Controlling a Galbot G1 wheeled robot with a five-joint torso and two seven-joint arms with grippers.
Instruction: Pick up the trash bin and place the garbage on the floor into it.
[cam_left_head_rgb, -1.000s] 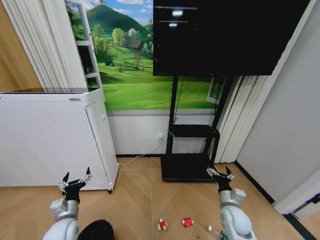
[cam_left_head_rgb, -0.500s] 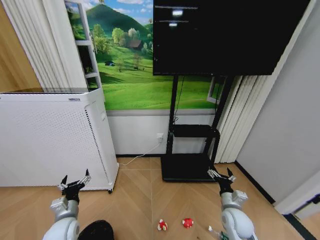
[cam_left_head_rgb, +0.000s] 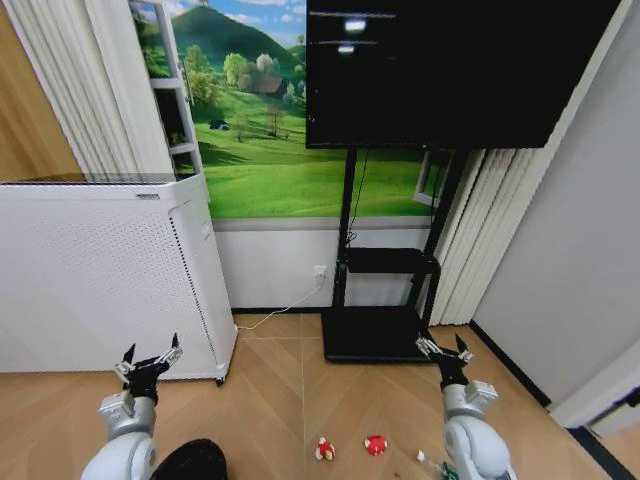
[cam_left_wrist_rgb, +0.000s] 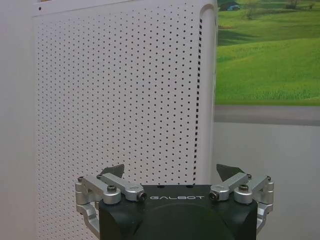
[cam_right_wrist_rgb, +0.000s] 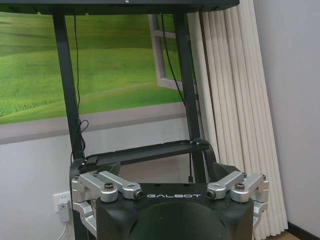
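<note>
Black and round, the trash bin (cam_left_head_rgb: 192, 459) is sitting on the wooden floor (cam_left_head_rgb: 270, 400) at the robot's lower left, just beside its left arm, while the garbage (cam_left_head_rgb: 372, 446) is lying to the right of it: two red-and-white lumps near each other and a green-and-white piece beside the right arm. The left gripper (cam_left_head_rgb: 148, 365) is hanging spread wide and empty before the white perforated appliance (cam_left_head_rgb: 100, 275). The right gripper (cam_left_head_rgb: 446, 352) is likewise gaping, holding nothing, facing the black TV stand (cam_left_head_rgb: 385, 300).

We've got bare wood floor (cam_left_head_rgb: 270, 400) open ahead. The white perforated appliance (cam_left_head_rgb: 100, 280) blocks our left. The black TV stand (cam_left_head_rgb: 385, 300) bars the far middle.
</note>
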